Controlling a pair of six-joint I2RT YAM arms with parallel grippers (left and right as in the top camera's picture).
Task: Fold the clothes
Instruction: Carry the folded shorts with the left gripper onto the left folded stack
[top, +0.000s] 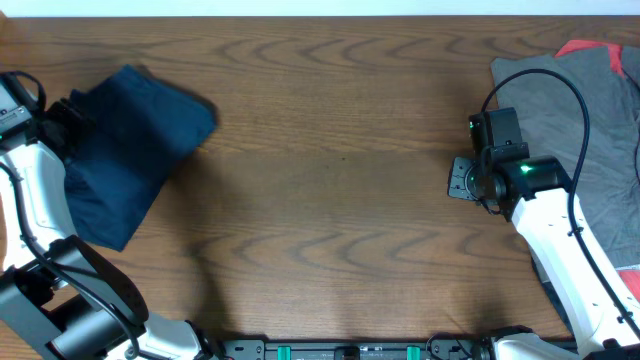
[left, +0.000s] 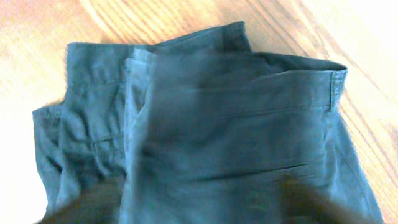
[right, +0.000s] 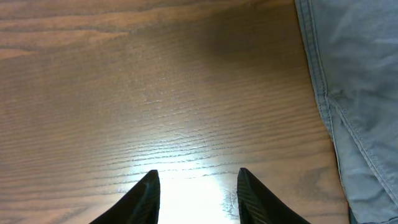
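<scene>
The dark navy shorts (top: 125, 150) lie folded in a loose bundle at the table's far left. In the left wrist view the shorts (left: 236, 124) fill the frame, waistband and layered folds showing. My left gripper (top: 62, 118) is at the shorts' left edge. Its fingers show only as blurred dark shapes (left: 196, 208) set wide apart over the cloth, so it looks open. My right gripper (top: 462, 180) is open and empty above bare wood (right: 198, 180), far from the shorts.
A grey garment (top: 590, 130) lies at the far right of the table, with a red garment (top: 585, 48) under its back edge. The grey garment's hem (right: 348, 81) lies just right of my right gripper. The wooden table (top: 340, 150) lies between the two arms.
</scene>
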